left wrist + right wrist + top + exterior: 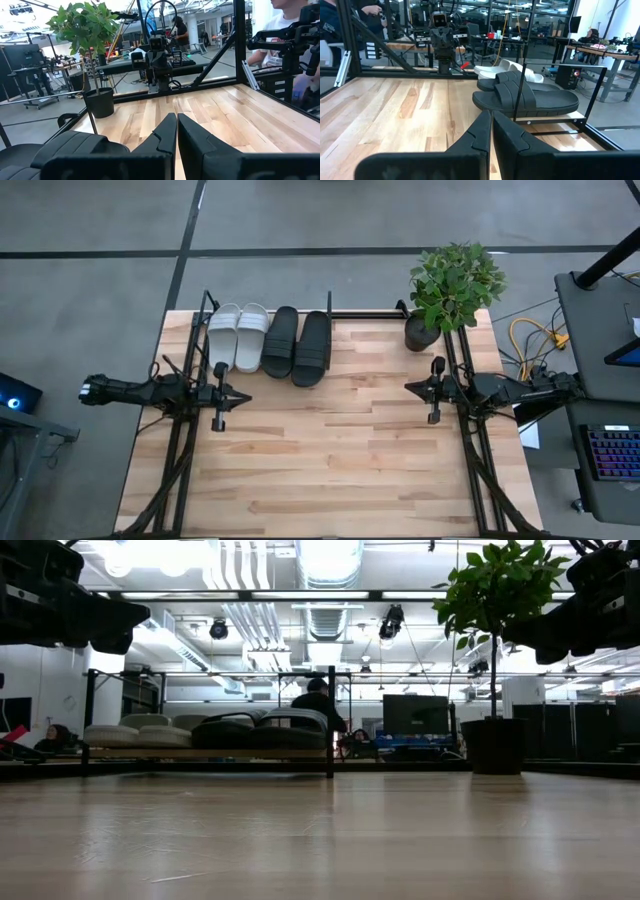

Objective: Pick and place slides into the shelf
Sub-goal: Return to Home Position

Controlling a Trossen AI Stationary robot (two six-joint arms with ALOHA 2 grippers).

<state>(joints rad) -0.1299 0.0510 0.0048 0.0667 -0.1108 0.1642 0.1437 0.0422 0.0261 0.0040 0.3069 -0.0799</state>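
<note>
1. The shelf (268, 313) stands along the far edge of the tabletop (330, 460), nearer the far left corner than the right one.
2. All four slides lie on the shelf in one row, side by side, with their lengths running from the far edge toward the middle of the tabletop.
3. The white pair (237, 335) takes the end nearer the left edge. The black pair (297, 345) lies just beside it, toward the middle of the far edge.
4. The outermost black slide (313, 348) is turned slightly askew from its neighbour and reaches a little farther in over the tabletop.
5. In the low view both pairs sit level on the shelf's board, white (140, 730) beside black (260, 728).
6. The left gripper (243, 395) hangs above the tabletop near the left edge, about midway along it and close to the shelf. Its wrist view shows the fingers (167, 140) pressed together with nothing between them.
7. The right gripper (410, 387) hangs near the right edge, facing the left one across the tabletop. Its fingers (480, 131) are likewise drawn together and hold nothing.
8. A potted plant (452, 285) stands at the far right corner of the tabletop, apart from the shelf.
</note>
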